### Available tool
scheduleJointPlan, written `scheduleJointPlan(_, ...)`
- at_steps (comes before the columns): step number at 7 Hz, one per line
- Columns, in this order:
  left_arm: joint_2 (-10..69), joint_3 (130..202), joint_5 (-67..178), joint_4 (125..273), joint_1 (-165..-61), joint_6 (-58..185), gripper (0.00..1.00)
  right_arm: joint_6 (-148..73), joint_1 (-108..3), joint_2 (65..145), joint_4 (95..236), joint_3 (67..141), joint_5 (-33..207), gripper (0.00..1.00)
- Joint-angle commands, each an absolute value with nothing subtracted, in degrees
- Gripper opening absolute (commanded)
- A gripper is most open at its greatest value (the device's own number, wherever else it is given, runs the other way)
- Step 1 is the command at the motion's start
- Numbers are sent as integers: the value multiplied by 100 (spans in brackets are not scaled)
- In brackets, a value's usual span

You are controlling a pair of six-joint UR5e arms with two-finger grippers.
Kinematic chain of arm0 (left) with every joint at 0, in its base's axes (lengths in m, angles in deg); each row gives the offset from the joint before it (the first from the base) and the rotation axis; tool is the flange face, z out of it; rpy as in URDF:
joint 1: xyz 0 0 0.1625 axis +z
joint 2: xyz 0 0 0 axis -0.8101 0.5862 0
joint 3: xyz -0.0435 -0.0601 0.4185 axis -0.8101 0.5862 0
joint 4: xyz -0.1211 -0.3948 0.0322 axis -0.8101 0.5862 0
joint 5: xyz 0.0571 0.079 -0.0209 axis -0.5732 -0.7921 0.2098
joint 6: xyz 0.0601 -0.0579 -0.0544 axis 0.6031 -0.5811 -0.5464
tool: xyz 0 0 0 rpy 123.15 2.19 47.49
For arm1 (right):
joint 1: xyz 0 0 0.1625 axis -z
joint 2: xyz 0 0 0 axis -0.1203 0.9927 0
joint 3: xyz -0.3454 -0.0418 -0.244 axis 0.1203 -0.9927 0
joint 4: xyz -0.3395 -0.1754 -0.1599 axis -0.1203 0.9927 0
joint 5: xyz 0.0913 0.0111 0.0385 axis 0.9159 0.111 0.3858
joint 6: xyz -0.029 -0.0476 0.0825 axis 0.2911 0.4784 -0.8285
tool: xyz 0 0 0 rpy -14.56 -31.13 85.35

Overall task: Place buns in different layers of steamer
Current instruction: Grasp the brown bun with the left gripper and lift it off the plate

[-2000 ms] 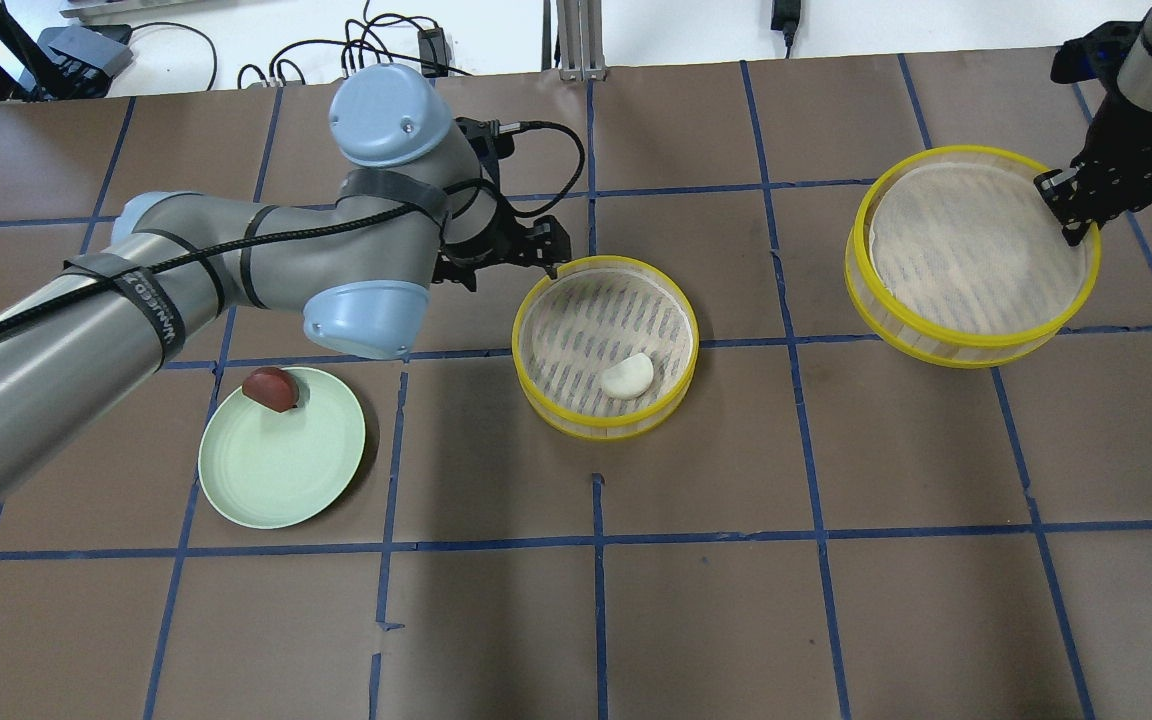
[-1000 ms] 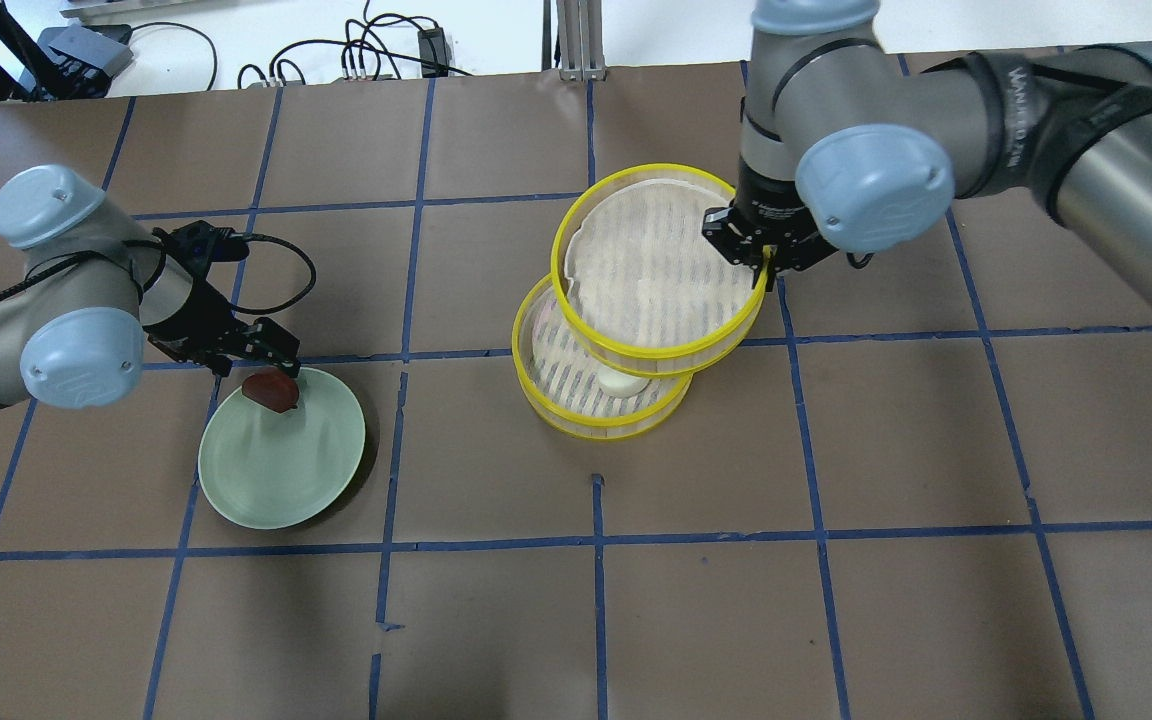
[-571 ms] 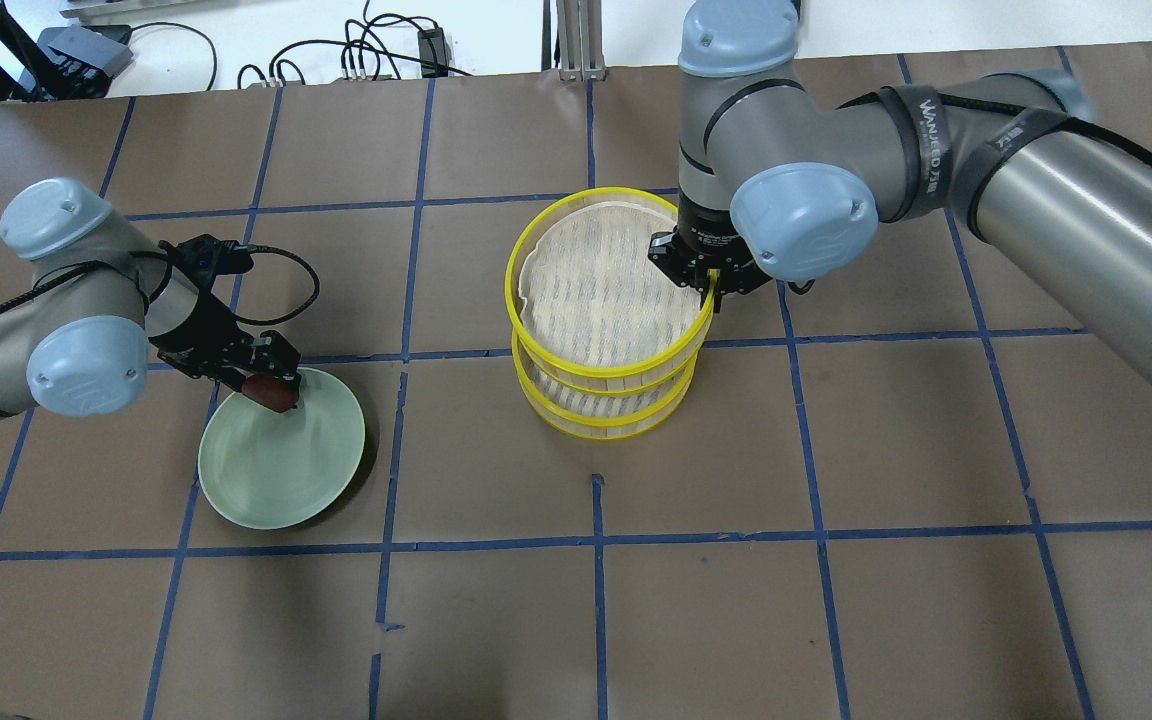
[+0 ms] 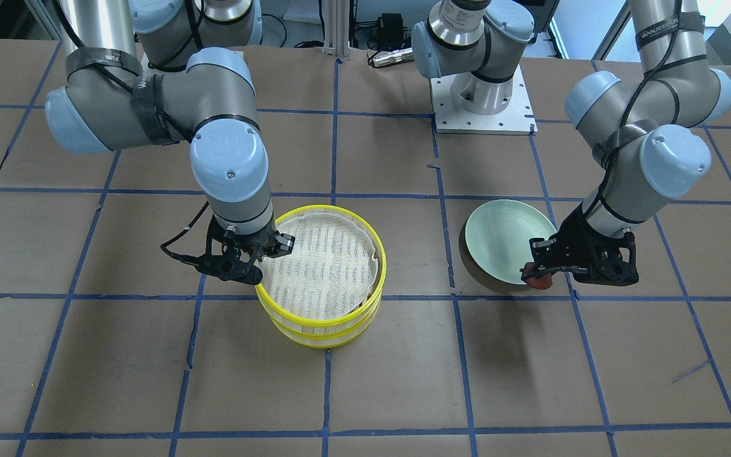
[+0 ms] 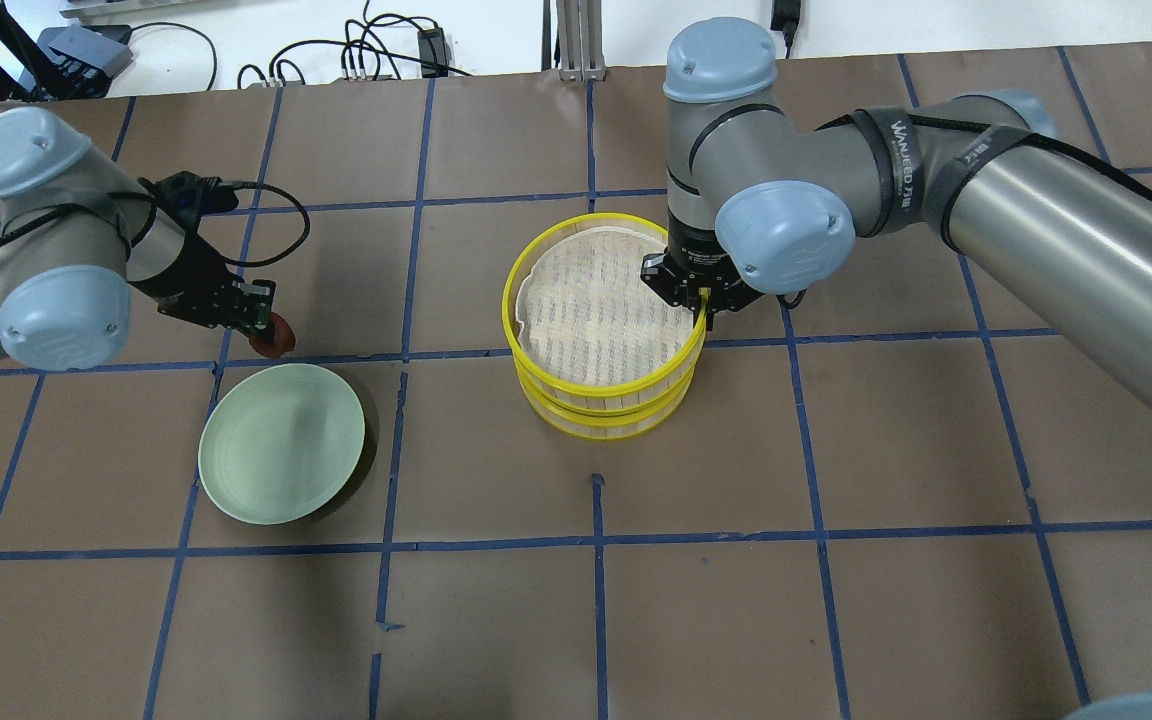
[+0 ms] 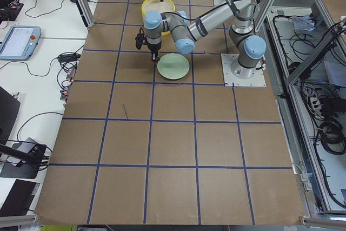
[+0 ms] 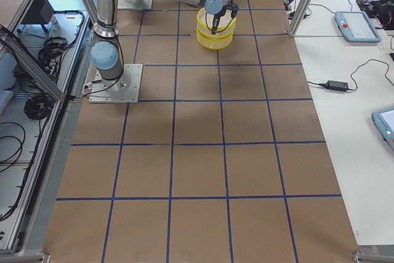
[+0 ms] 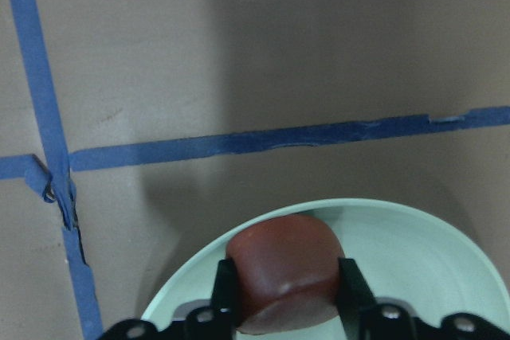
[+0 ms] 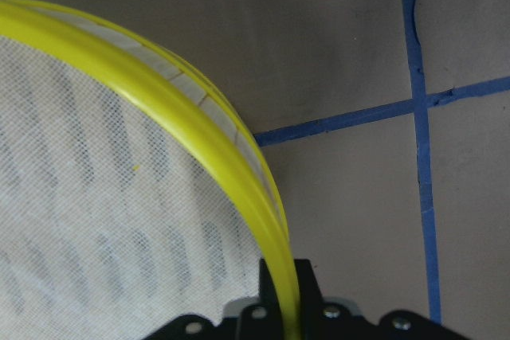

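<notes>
**Reddish-brown bun pinched above plate edge; steamer layers stacked**

Nearest the robot in the overhead view: pale green plate, flat on the brown paper-covered table.

Just past the plate's far rim at 12 o'clock: left gripper, closed to the bun's width and clamped on it, one black finger pressed to each side. Held clear of the plate, not touching it. From the left wrist camera, seen hanging over the plate's curved edge, with blue tape lines on the table beyond.

Toward 2 o'clock from the plate and well apart from it: both steamer layers in a single stack. Lower steamer tray on the table. Upper steamer tray on top of it, yellow rims nearly in line, white mesh liner facing up. Full contact between the two trays: cannot tell.

At the upper tray's 3 o'clock: right gripper, narrowed to a thin gap and gripping the tray's yellow rim and wall, one finger inside the tray and one outside. Same grip in the right wrist camera, yellow rim caught between the two fingers at the bottom edge of that view.

Farthest off, past the table's back edge at 12 o'clock: black cables on a white surface.
</notes>
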State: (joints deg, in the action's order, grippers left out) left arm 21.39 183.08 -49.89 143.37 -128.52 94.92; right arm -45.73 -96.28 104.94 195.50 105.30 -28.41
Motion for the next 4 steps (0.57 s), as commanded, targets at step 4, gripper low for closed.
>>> scheduleJointPlan(4, 1594, 17517, -4934, 15256, -13532, 8443, 0, -4627, -9636, 10377, 19603, 10572, -2821, 8)
